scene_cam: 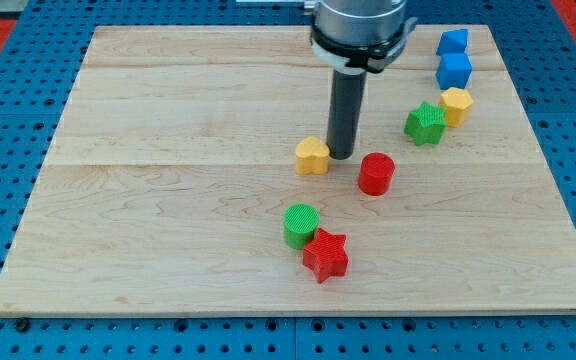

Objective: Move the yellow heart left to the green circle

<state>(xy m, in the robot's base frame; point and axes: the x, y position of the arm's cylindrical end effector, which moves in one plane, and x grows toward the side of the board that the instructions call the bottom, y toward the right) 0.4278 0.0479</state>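
Observation:
The yellow heart (312, 156) lies near the middle of the wooden board. My tip (342, 155) stands right beside it, on its right side, touching or nearly touching. The green circle (301, 224) sits below the heart, toward the view's bottom, with a red star (325, 254) pressed against its lower right.
A red cylinder (376, 173) stands just right of my tip. At the view's upper right are a green star (425, 123), a yellow hexagon (456, 105) and two blue blocks (454, 70) (452, 41). The board's edge (298, 312) runs along the bottom.

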